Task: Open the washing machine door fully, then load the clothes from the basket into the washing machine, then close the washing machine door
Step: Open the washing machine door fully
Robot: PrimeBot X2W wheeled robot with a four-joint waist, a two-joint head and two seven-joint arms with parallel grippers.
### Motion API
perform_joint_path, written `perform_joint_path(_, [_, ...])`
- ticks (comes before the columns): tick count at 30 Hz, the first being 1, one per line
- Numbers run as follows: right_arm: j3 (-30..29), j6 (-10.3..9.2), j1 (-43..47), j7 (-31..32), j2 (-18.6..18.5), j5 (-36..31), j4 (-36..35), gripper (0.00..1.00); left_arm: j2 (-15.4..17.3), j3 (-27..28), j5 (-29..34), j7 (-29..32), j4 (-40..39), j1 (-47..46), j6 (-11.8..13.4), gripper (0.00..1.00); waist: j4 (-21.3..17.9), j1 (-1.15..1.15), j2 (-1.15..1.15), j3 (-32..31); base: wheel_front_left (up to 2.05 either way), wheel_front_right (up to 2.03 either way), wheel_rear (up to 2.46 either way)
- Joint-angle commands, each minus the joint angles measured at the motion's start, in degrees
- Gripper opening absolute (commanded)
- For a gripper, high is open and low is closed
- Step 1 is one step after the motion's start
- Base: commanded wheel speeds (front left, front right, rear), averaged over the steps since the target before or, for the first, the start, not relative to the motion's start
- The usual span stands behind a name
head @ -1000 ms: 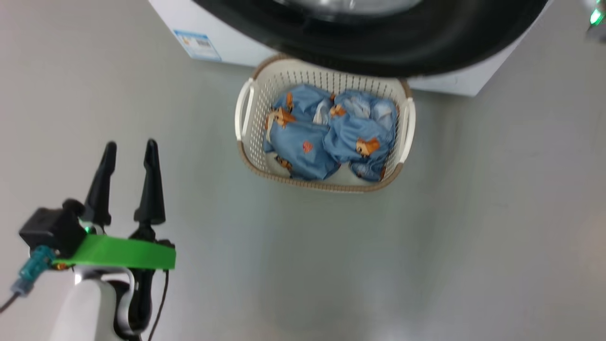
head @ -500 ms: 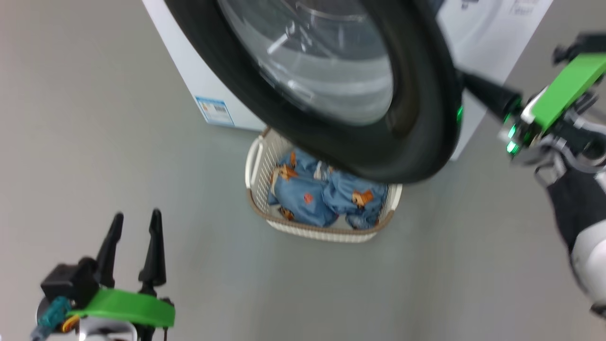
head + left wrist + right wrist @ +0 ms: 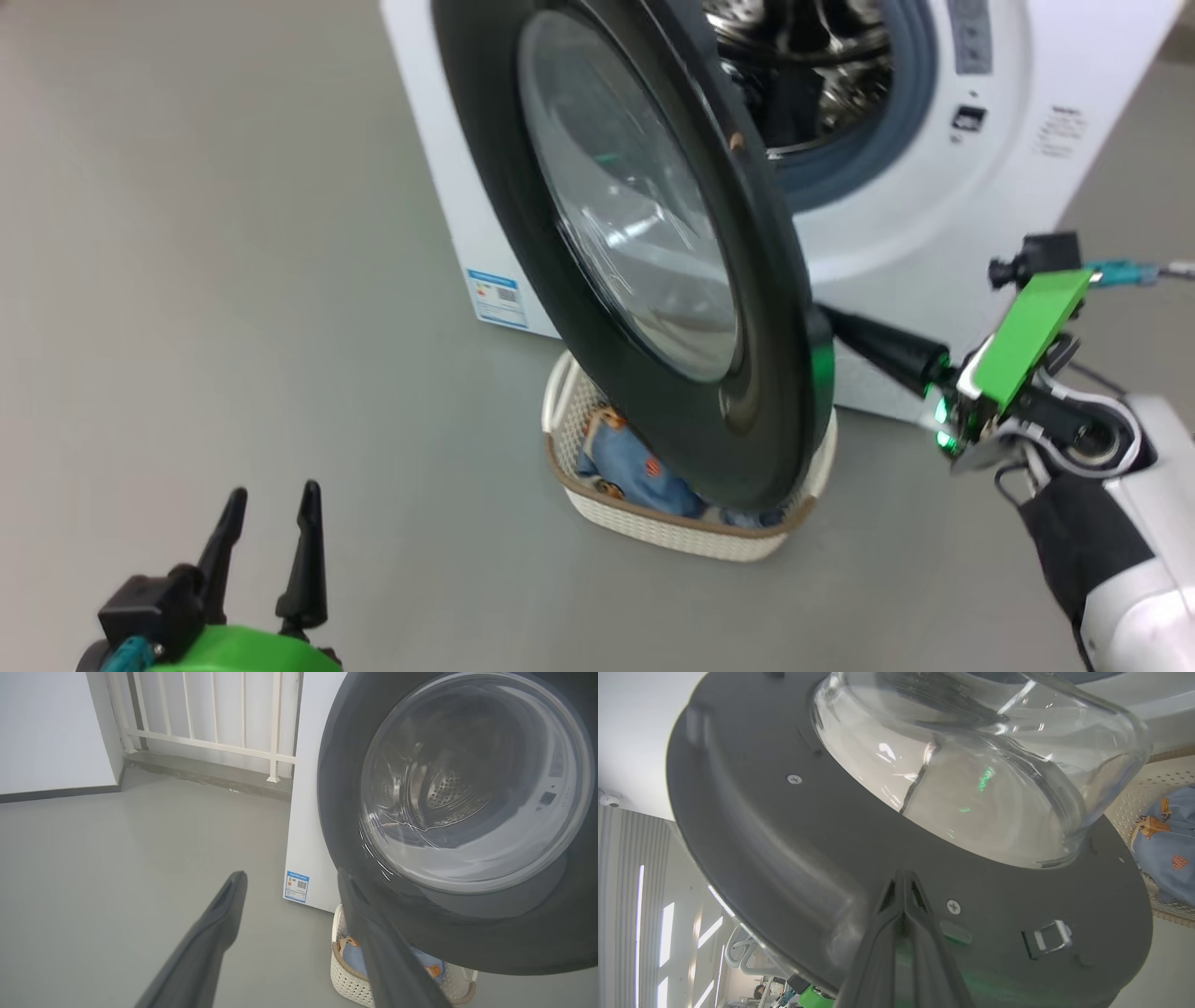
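Right gripper (image 3: 903, 877): jaws pressed together, empty, tips at the washing machine door (image 3: 784, 858), inner face. Left gripper (image 3: 274, 492): jaws spread wide, empty; basket (image 3: 672, 537) well ahead.

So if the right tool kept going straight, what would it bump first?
The washing machine door. The shut right tool points at its dark inner side, just below the glass bowl, and already looks almost touching.
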Motion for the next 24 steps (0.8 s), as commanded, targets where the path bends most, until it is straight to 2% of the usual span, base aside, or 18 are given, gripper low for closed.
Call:
perform_joint_path(1, [1.4, 0.10, 1.6, 0.8, 1.1, 1.2, -2.6, 0.00, 1.3, 2.1, 0.5, -0.4, -0.8, -0.2, -0.2, 1.00, 3.4, 0.00, 0.00, -2.9, 0.00, 0.00, 0.00])
perform_joint_path(14, [1.4, 0.10, 7.2, 1.8, 3.6, 3.1, -4.1, 0.00, 1.9, 1.3, 0.8, -0.4, 0.1, 0.3, -0.2, 1.00, 10.6, 0.00, 0.00, -4.6, 0.00, 0.00, 0.00])
perform_joint_path(24, [1.5, 0.10, 7.6, 2.2, 5.1, 2.9, -4.1, 0.00, 2.2, 1.2, 0.9, -0.4, 0.2, 0.4, 0.0, 1.00, 11.3, 0.00, 0.00, -4.9, 0.00, 0.00, 0.00])
